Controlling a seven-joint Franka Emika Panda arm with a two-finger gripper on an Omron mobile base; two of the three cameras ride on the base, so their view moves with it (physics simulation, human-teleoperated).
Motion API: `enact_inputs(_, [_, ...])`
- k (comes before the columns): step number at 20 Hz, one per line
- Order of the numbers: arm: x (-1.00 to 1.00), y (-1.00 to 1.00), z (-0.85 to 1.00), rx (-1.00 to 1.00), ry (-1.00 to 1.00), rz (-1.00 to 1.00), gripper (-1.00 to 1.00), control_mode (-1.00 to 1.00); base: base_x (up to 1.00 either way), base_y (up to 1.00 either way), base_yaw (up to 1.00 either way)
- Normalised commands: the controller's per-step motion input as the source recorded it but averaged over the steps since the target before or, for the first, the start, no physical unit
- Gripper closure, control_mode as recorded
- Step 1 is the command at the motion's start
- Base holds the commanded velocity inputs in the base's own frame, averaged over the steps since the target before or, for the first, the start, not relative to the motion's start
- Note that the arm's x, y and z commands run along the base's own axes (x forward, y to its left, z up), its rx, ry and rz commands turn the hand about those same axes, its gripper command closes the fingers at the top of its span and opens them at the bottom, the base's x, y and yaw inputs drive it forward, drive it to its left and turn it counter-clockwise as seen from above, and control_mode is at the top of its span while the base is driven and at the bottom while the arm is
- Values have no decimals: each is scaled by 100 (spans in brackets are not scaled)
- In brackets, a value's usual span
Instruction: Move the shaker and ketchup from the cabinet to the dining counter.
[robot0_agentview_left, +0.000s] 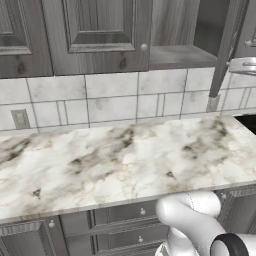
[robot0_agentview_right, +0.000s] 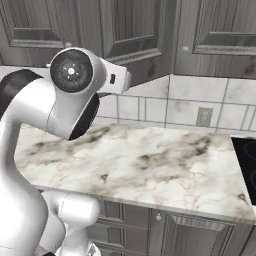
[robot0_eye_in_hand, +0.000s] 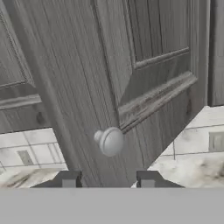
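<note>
The cabinet (robot0_agentview_left: 95, 30) hangs above a tiled wall, and its right-hand door (robot0_agentview_left: 225, 50) is swung open, seen edge-on. Behind that door a bare stretch of shelf (robot0_agentview_left: 175, 56) shows. In the hand view the open door (robot0_eye_in_hand: 144, 65) stands close ahead, with its round pale knob (robot0_eye_in_hand: 109, 141) just above and beyond my gripper (robot0_eye_in_hand: 108, 179). The two fingertips (robot0_eye_in_hand: 68, 178) are apart with nothing between them. The shaker, the ketchup and the dining counter are out of view.
A marble worktop (robot0_agentview_left: 120, 160) backed by white tiles runs below the cabinet, over drawer units with small knobs (robot0_agentview_left: 142, 211). A black cooktop (robot0_agentview_right: 247, 165) lies at its right end. My arm's elbow (robot0_agentview_right: 70, 90) rises high at the left of the right base view.
</note>
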Motion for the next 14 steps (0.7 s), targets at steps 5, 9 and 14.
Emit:
enact_inputs(5, [-67, 100, -11, -92, -15, -8, -100, -100, 0, 0, 0])
enact_inputs(9, [7, 100, -27, -93, 5, -14, -100, -100, 0, 0, 0])
enact_inputs(14, [85, 57, -1, -62, 30, -19, -100, -100, 0, 0, 0])
